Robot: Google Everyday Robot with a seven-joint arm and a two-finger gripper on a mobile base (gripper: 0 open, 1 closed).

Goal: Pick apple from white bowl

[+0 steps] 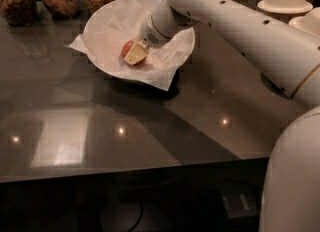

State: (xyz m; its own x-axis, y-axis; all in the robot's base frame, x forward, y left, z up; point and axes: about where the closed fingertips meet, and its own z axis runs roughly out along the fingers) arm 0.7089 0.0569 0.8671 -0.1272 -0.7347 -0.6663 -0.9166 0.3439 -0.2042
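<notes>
Gripper (136, 54) down inside white bowl (88, 26), at far side of counter (150, 126), arm reaching in from the right. Apple (126, 48) sits on the paper liner (165, 73) near bowl centre, touching the gripper tip and half hidden behind it. Cannot tell if the grip is closed on it or not. Step in hand: secure the apple. To do it well: squeeze across the apple's widest part, keep clear of the crinkled paper so it doesn't snag, confirm a firm hold, then lift straight up past the rim, slowly, since round fruit may roll out
</notes>
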